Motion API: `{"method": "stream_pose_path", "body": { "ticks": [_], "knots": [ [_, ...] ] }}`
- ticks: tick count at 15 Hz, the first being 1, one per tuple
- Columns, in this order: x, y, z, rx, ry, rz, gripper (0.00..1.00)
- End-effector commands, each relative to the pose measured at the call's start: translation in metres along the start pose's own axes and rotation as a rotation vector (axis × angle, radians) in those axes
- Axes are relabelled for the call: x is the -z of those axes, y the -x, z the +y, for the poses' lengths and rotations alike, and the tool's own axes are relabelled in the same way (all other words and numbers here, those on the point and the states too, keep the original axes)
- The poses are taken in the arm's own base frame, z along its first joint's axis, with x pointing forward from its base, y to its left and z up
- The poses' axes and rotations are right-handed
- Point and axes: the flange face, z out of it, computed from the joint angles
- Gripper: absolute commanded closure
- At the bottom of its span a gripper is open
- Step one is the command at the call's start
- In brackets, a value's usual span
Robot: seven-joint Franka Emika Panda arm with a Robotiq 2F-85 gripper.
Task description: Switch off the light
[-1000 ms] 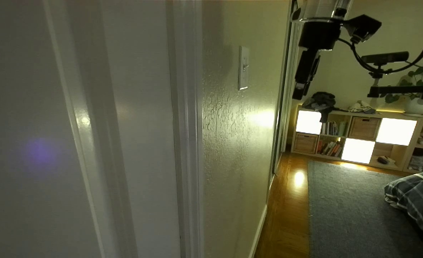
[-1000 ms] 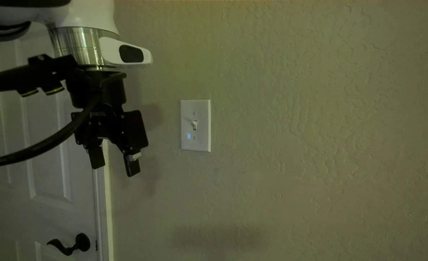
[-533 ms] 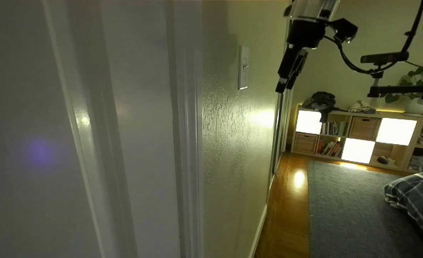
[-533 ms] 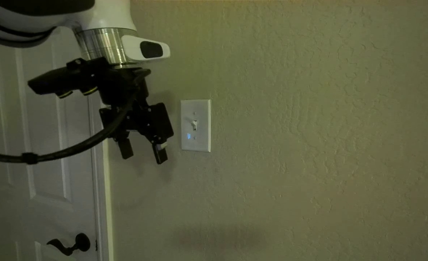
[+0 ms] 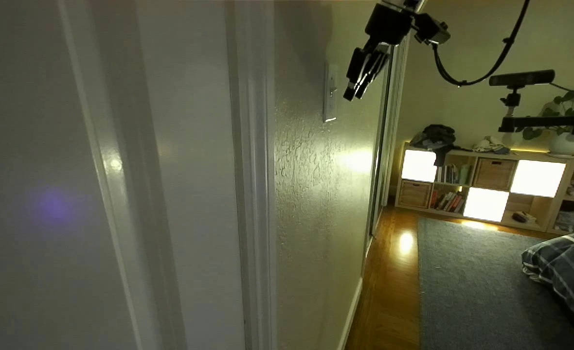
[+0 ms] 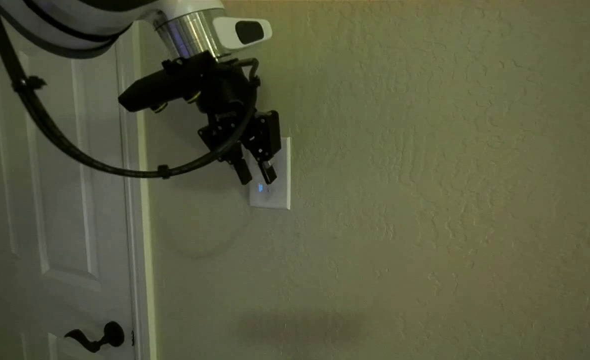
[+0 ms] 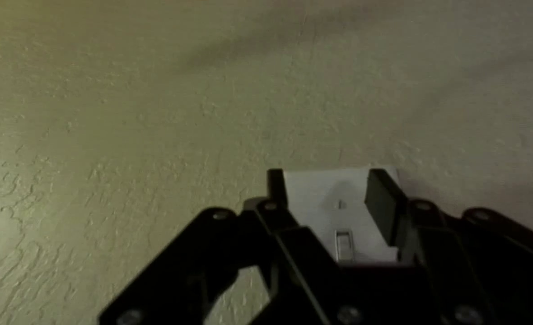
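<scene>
The light's switch is a white upright wall plate [image 5: 330, 108], also visible in an exterior view [image 6: 279, 199], where the gripper covers its upper left part and its toggle. In the wrist view the plate [image 7: 314, 187] shows between the fingers, with the small toggle [image 7: 344, 247] low between them, just above the dark gripper body. The lamp is out of view. My black gripper [image 6: 258, 181] points downward at a slant in front of the plate. In an exterior view the gripper [image 5: 354, 96] stands a short gap off the wall. Its fingers [image 7: 384, 205] are apart with nothing between them.
A textured wall [image 6: 425, 200] surrounds the plate. A white door [image 6: 65, 200] with a dark handle [image 6: 102, 337] stands beside it. A cable [image 6: 100, 167] loops from the arm. A shelf [image 5: 491, 170] with glowing squares and a bed [image 5: 566, 272] are farther back.
My gripper has moved up and toward the wall, from beside the plate to in front of it, and tilted more. Its fingertips look closer together in an exterior view. The plate has not moved.
</scene>
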Motion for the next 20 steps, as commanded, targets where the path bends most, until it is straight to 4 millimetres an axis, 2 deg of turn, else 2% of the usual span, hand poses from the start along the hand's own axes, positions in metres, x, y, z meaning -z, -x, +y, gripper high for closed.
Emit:
{"method": "stream_pose_path", "body": {
  "ticks": [1, 3, 7, 10, 20],
  "knots": [
    [0.015, -0.018, 0.011, -0.059, 0.027, 0.066, 0.80],
    [0.021, -0.022, 0.013, -0.090, 0.024, 0.074, 0.93],
    [0.019, -0.023, 0.015, -0.135, 0.012, 0.058, 0.98],
    [0.016, -0.025, 0.011, -0.155, -0.002, 0.056, 0.93],
    [0.014, -0.032, 0.001, -0.167, -0.040, 0.063, 0.93]
  ]
}}
